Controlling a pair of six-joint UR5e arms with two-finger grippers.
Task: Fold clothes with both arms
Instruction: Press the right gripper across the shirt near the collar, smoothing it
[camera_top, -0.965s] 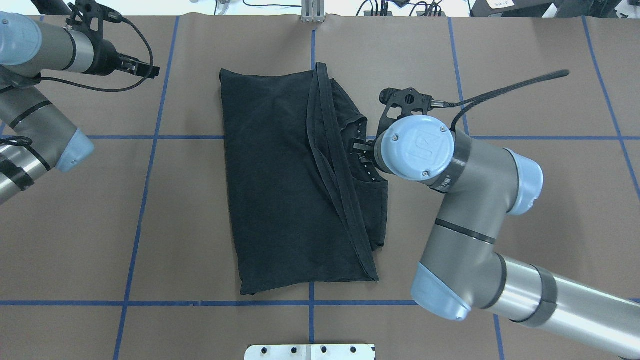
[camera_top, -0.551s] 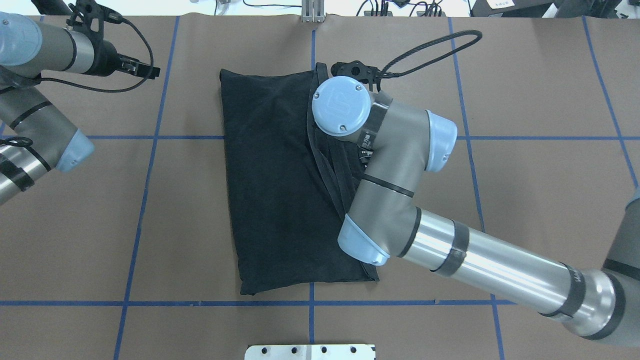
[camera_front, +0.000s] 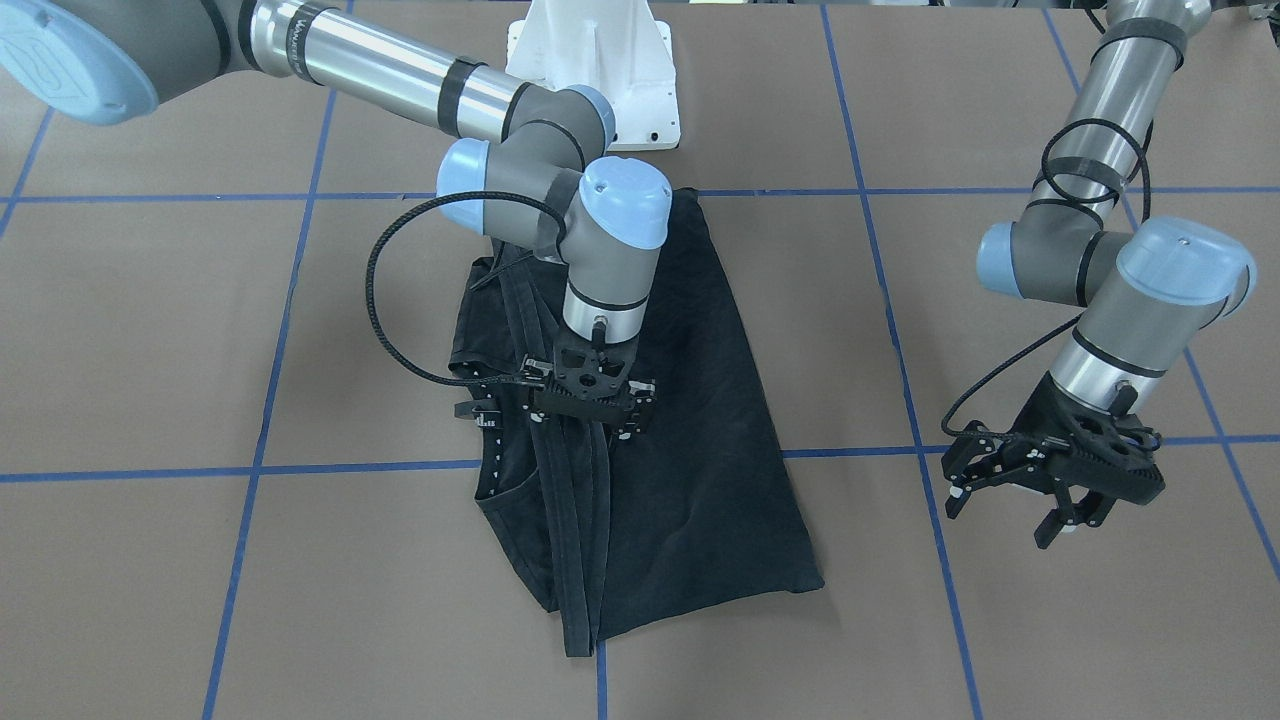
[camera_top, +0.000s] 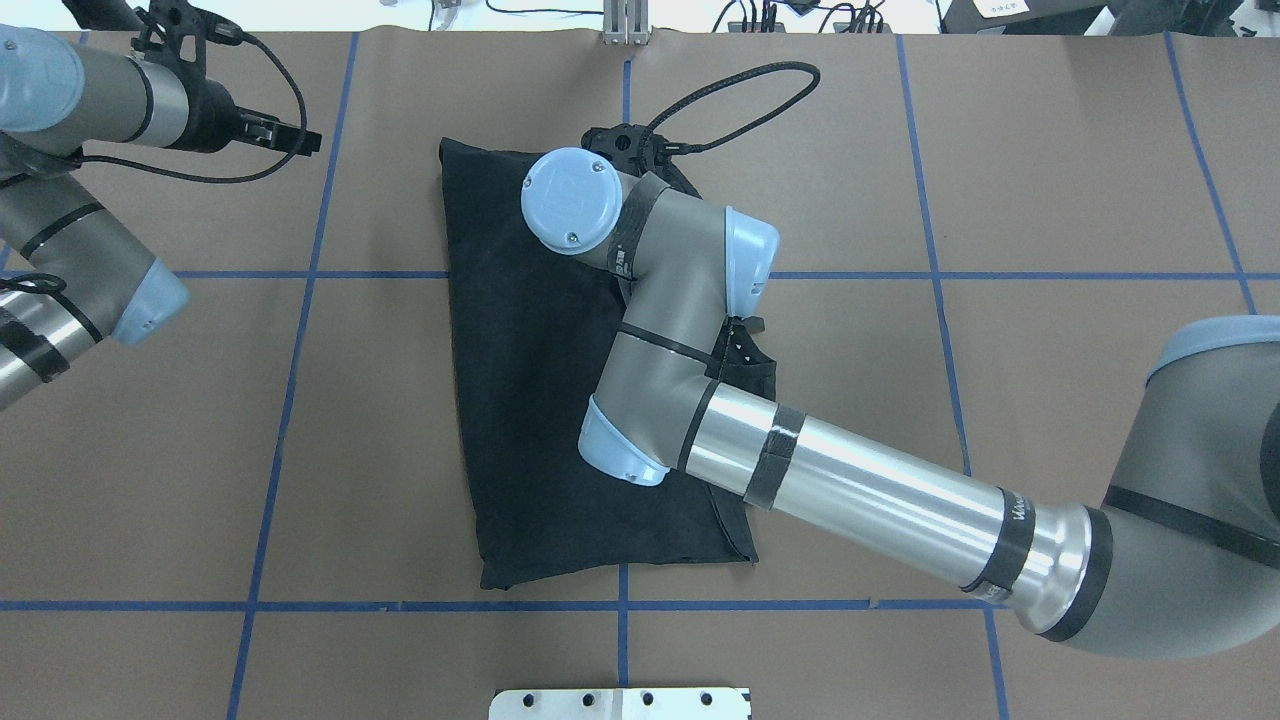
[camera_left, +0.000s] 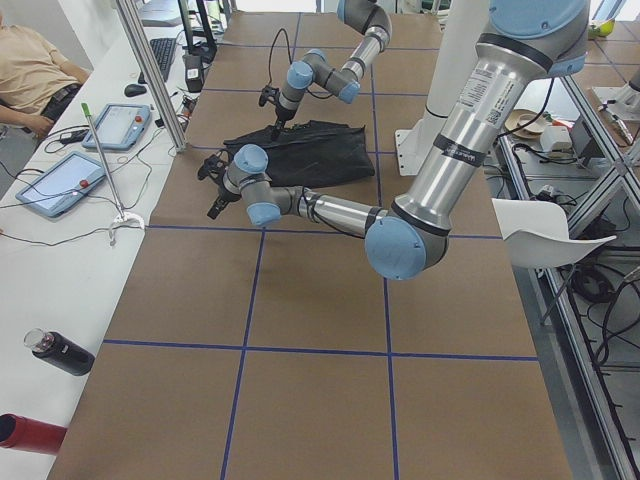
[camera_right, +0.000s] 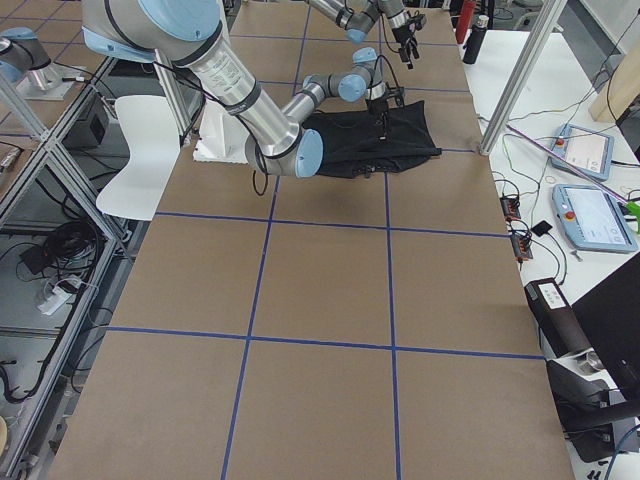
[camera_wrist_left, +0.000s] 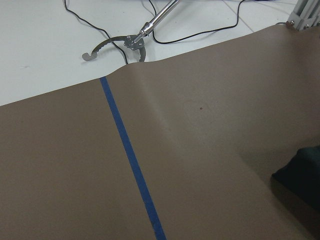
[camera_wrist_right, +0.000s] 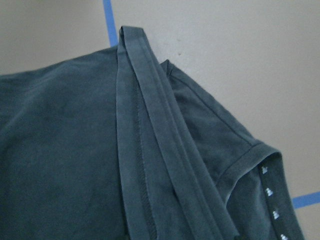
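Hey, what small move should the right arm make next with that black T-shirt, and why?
Probably lower the right gripper straight down onto the doubled hem band of the T-shirt. It is poised over that band, it runs through the middle of the wrist view, and the left gripper hangs aside over bare table, off the cloth.

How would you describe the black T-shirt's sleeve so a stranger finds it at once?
On the brown table with blue tape lines, a folded black T-shirt lies under the right arm. The sleeve sticks out on the side that arm comes from, beside the hem band; only there runs a row of small white marks.
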